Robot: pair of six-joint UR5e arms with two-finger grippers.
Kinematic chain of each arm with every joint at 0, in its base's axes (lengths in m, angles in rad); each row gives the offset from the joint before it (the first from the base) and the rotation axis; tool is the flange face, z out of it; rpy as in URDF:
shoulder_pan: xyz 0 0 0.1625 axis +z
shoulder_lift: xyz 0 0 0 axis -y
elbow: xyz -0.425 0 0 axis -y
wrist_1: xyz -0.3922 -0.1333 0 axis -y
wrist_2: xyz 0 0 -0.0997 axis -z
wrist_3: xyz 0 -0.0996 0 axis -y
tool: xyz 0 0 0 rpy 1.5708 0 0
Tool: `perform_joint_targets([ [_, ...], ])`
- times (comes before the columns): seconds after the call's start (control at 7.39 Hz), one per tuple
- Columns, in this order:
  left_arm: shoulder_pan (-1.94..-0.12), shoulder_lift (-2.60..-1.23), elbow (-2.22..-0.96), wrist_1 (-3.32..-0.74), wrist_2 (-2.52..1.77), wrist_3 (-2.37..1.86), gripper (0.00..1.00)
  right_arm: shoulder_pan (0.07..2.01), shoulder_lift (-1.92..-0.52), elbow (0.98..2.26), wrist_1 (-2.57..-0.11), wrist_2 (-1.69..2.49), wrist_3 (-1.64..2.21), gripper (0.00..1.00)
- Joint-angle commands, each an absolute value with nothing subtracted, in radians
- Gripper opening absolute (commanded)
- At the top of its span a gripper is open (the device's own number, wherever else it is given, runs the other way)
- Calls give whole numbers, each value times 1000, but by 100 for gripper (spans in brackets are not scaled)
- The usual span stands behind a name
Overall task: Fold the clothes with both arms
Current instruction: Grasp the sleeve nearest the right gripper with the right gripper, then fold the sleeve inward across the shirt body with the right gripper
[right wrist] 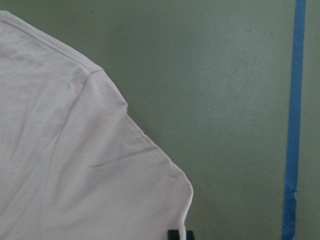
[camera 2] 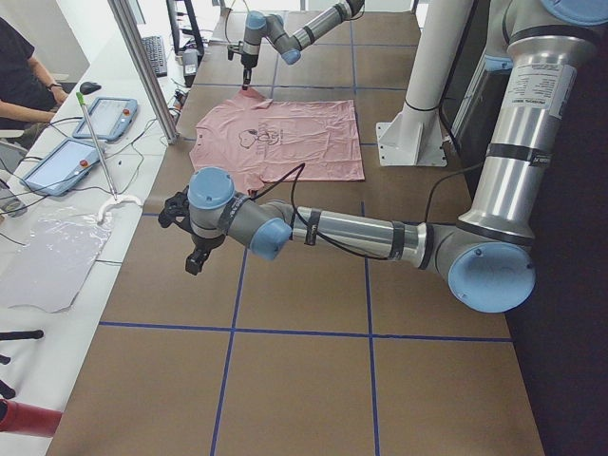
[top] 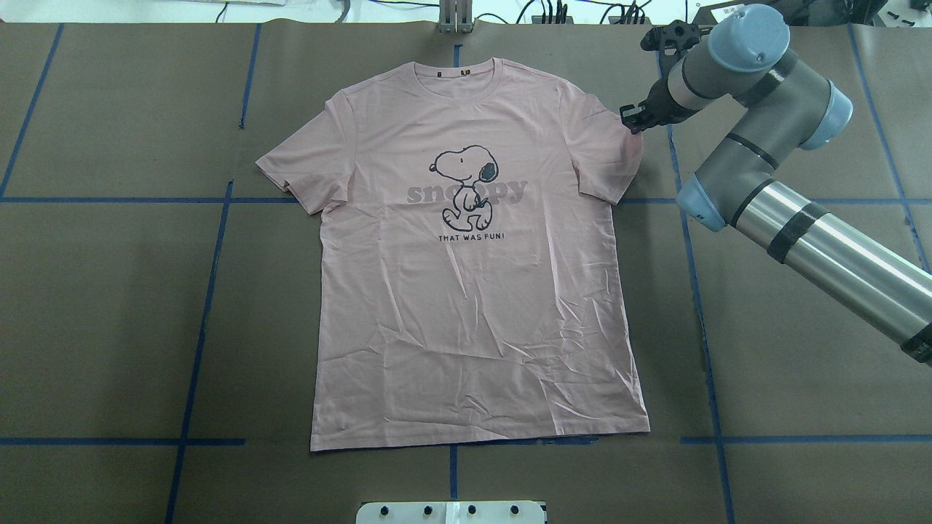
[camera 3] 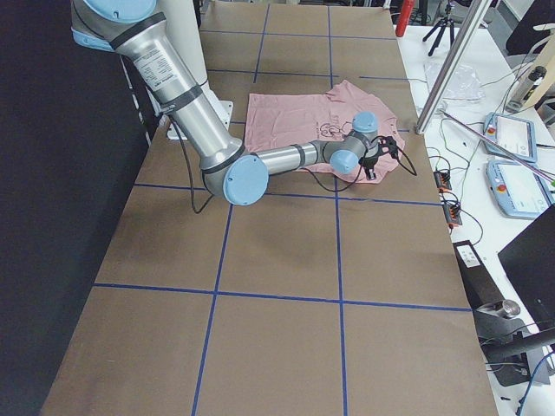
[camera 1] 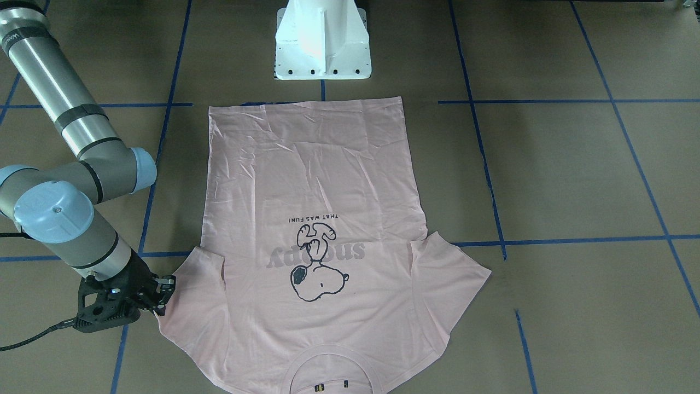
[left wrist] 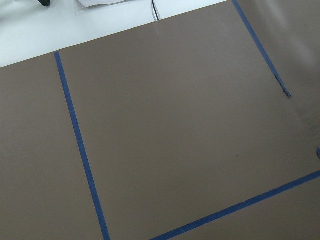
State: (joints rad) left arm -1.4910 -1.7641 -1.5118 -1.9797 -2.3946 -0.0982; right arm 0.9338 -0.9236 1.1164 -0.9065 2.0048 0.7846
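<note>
Table: a wide table (top: 109,327) covered in matt brown sheeting, creased at the seams.
Markings: blue tape lines (top: 199,342) divide the brown cover into large rectangles.
Side bench: a white bench (camera 2: 128,76) runs along the table's far edge, on the operators' side.
On the bench: two blue-rimmed tablets (camera 2: 104,119), a keyboard (camera 2: 152,52), a clear plastic sheet (camera 2: 47,256) and loose cables.
Frame: a slanting aluminium post (camera 2: 142,66) rises between bench and table.
People: a seated person in a black top (camera 2: 19,57) at the bench.
Robot's side: a black surface (camera 3: 52,217) borders the table.
Light: even and bright, with soft shadows.
</note>
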Motion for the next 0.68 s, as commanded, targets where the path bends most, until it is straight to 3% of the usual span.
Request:
perform_joint_targets([
  [0.0, -1491, -1766, -1494, -1980, -2396, -95, 100, 913, -905, 1189, -904, 2005, 787, 0],
  [0.27, -1491, -1766, -1486, -1982, -2396, -95, 100, 839, -839, 1189, -911, 1935, 897, 0],
  [0.54, -1491, -1767, -1482, -1983, -2395, -95, 100, 818, -725, 1078, -913, 1890, 899, 0],
])
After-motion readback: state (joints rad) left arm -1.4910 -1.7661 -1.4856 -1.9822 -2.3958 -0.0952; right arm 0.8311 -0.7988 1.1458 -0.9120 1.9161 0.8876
